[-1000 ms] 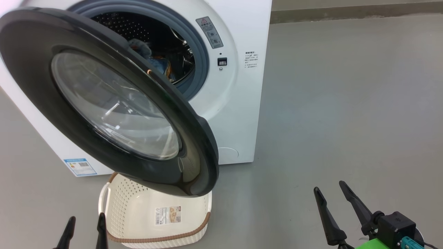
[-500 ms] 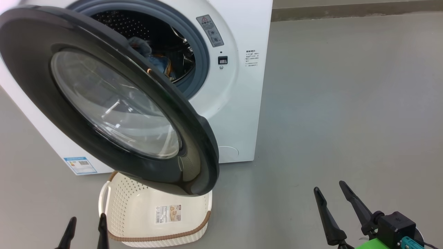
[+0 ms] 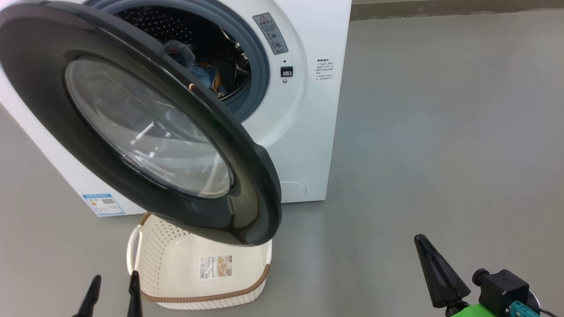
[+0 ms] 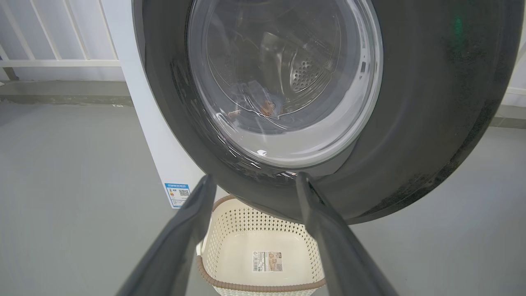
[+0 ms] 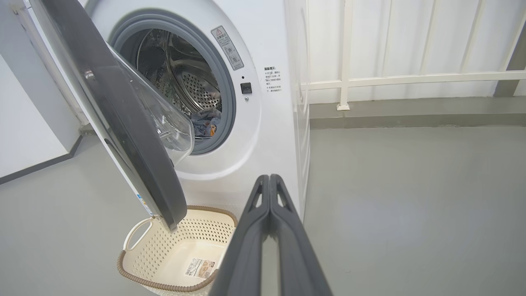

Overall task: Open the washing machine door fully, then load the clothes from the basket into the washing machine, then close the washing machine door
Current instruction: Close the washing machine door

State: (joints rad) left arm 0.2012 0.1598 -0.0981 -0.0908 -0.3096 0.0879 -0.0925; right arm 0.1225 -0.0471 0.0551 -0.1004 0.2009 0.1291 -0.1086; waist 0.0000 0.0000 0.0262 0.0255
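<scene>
The washing machine (image 3: 308,132) (image 5: 267,135) stands with its door (image 3: 132,127) (image 4: 431,123) (image 5: 123,135) swung wide open over the basket. Light blue clothes (image 3: 198,72) (image 5: 205,119) lie inside the steel drum. The cream basket (image 3: 202,268) (image 4: 263,255) (image 5: 172,255) sits on the floor below the door, holding nothing but its bottom sticker. My left gripper (image 3: 113,290) (image 4: 252,185) is open near the basket's left handle, its tips pointing at the door's lower rim. My right gripper (image 3: 421,242) (image 5: 269,179) is shut on nothing, low at the right over bare floor.
Grey floor (image 3: 440,132) spreads wide to the right of the machine. A white railing (image 5: 411,78) and a low kerb run behind it. A white wall (image 5: 24,135) stands to the machine's left.
My right gripper's fingers have closed together from open. The head camera has shifted slightly, so the whole scene sits a bit differently. The left gripper stays open.
</scene>
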